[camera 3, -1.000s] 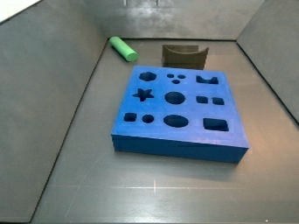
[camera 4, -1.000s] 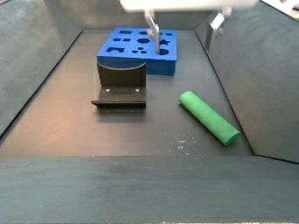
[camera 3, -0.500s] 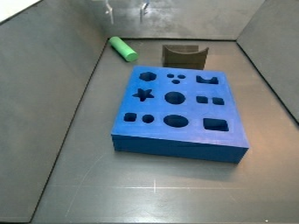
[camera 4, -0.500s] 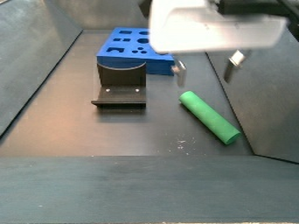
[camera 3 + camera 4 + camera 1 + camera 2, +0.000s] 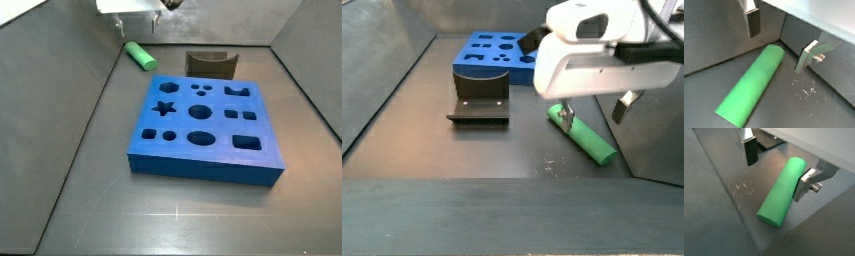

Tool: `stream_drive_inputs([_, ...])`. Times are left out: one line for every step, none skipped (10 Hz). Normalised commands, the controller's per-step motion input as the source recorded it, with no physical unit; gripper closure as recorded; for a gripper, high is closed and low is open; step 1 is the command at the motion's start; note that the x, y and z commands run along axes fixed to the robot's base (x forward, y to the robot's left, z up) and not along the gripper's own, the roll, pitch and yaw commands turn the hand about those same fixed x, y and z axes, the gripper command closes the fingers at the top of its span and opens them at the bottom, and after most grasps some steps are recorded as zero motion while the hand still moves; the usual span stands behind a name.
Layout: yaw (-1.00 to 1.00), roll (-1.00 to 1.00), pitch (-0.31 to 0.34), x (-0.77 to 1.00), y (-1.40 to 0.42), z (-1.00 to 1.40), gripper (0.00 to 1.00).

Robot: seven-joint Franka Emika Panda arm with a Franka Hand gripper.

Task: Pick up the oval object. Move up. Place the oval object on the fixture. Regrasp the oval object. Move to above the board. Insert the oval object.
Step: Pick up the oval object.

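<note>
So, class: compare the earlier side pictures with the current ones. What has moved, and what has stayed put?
The gripper has come down over the bright green oval-ended peg. Its flat silver fingers are still above the peg, open and not closed on it. The peg lies where it lay on the floor, not yet picked up. The large blue board with cut-out holes and the small dark fixture have not moved.

— What else is down there?
— A dark bench, with grey walls sloping up at its sides.
— Any marks?
— Fine white scratches on the bench in both wrist views, close to where my tool hangs low beside a wall.
</note>
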Motion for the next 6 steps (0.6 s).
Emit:
stream_drive_inputs([0.13, -0.03, 0.000, 0.01, 0.13, -0.84, 0.00])
stream_drive_inputs([0.14, -0.06, 0.000, 0.14, 0.09, -0.89, 0.00])
stream_drive_inputs([0.13, -0.06, 0.000, 0.18, 0.10, -0.93, 0.00])
stream_drive_inputs([0.10, -0.06, 0.000, 0.09, 0.09, -0.97, 0.00])
stream_drive_inputs([0.12, -0.08, 0.000, 0.27, 0.12, -0.98, 0.00])
stream_drive_inputs([0.04, -0.08, 0.017, 0.21, 0.08, -0.99, 0.00])
